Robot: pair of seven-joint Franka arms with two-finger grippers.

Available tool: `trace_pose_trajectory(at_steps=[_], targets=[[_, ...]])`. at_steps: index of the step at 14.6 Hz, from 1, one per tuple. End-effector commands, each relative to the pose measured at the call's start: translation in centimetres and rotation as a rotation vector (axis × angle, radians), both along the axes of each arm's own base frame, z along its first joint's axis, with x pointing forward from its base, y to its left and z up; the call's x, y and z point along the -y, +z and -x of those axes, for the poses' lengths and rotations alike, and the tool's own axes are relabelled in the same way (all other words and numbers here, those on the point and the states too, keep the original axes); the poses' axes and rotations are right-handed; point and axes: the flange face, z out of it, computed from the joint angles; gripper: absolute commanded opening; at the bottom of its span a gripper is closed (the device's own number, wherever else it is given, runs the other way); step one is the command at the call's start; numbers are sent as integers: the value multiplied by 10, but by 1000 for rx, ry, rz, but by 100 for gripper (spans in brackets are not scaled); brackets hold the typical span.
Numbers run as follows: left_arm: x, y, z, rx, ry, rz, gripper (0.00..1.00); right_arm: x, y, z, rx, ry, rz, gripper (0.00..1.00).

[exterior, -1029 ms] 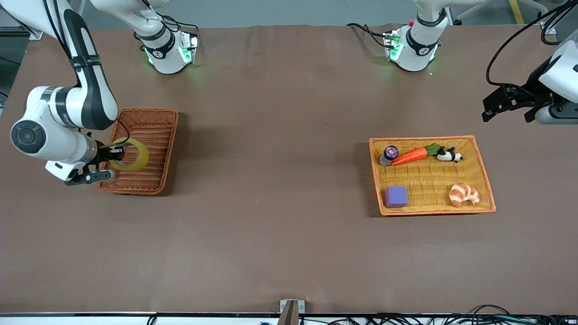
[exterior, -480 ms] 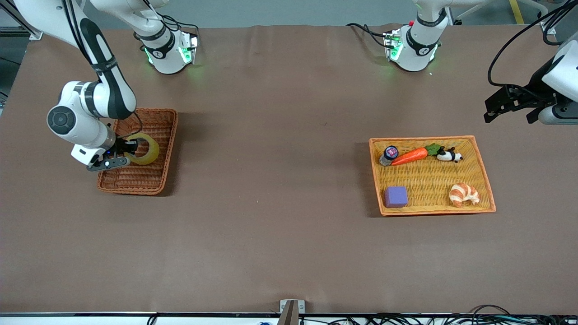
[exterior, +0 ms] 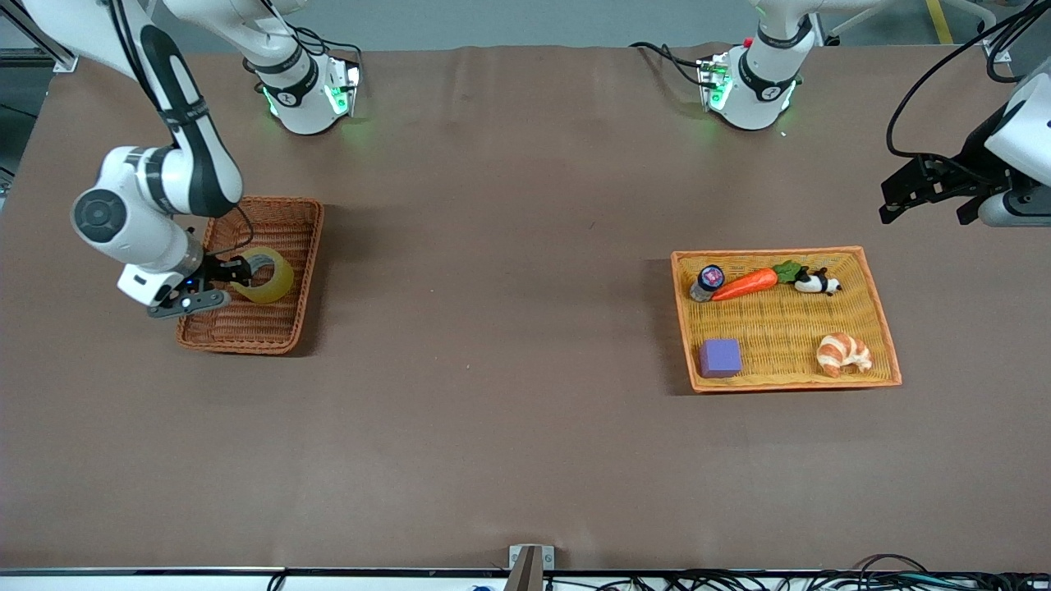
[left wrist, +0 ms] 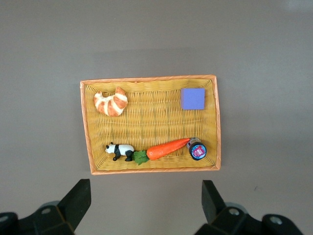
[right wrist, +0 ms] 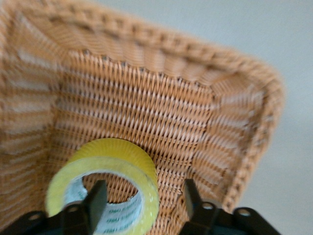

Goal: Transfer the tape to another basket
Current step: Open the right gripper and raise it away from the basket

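Observation:
The yellowish tape roll (exterior: 273,281) rests tilted inside the dark reddish-brown wicker basket (exterior: 246,327) at the right arm's end of the table. My right gripper (exterior: 238,271) is low in that basket and open. In the right wrist view one finger is inside the tape ring (right wrist: 117,152), the other stands apart outside it, and the basket wall (right wrist: 146,103) lies past them. My left gripper (exterior: 920,197) is open and empty, held in the air over bare table at the left arm's end, beside the tray. It waits.
A wide orange-yellow woven tray (exterior: 780,324) holds a carrot (exterior: 745,283), a toy panda (exterior: 817,283), a small jar (exterior: 707,281), a purple block (exterior: 720,358) and a croissant (exterior: 842,354). The left wrist view shows this tray (left wrist: 151,122).
My right arm brought the tape down into the basket, and the jaws opened off its wall. The tape now rests tilted in the basket. The left arm has barely moved.

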Motion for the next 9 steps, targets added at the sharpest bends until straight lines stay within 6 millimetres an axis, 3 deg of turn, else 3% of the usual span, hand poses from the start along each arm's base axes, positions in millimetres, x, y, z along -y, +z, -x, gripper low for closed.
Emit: trace_pose_trajectory(at_steps=[1,5,9], targets=[[3,2,-1,11,-10,-16,100,-23,97,-42,25,-78,-3,100],[2,4,-1,13,-14,-16,100,-52,197,-68,111,-251,-1,100],[1,5,0,16,-14,-15,100,-46,312,-57,172,-322,-78,100]])
